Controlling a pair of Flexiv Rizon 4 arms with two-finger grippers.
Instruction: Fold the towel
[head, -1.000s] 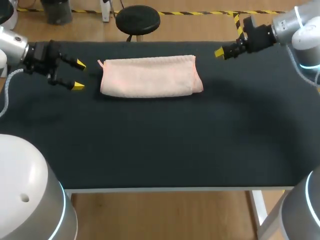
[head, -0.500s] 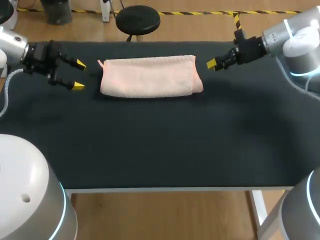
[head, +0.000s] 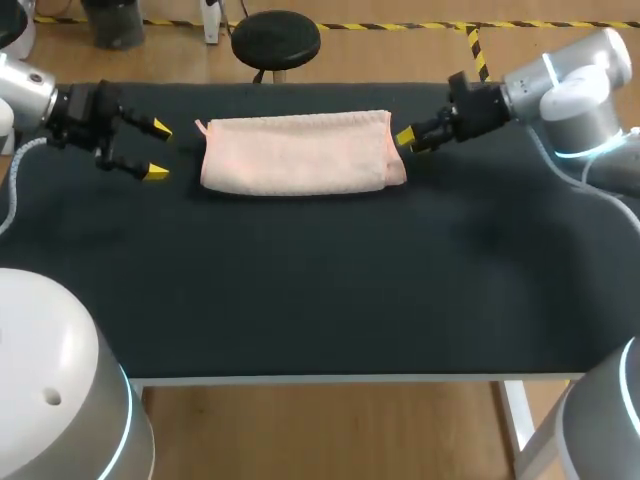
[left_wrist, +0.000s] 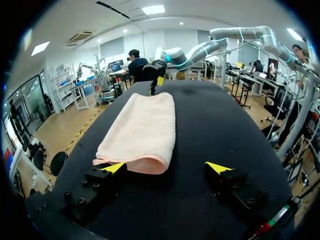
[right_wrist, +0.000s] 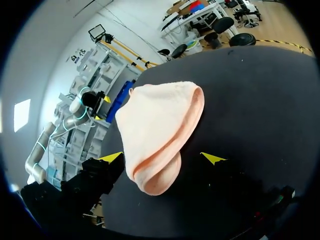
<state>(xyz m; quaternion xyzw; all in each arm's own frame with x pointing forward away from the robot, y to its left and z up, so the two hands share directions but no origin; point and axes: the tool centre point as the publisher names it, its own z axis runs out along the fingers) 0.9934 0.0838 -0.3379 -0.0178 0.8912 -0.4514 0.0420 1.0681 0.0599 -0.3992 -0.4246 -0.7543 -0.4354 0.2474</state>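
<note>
Pink towel (head: 298, 152) — folded strip at table (head: 300, 280) 12 o'clock. Right gripper (head: 405, 138) newly in at its 3 o'clock end, jaws spread — grasp likely next. Left gripper (head: 156, 150) unmoved at 9 o'clock, likewise spread.

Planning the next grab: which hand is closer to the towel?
Right. The right hand is at the right end of the towel, which lies between its open fingers; the left hand sits open a short gap off the left end.

Matte black table (head: 320, 300) surface
</note>
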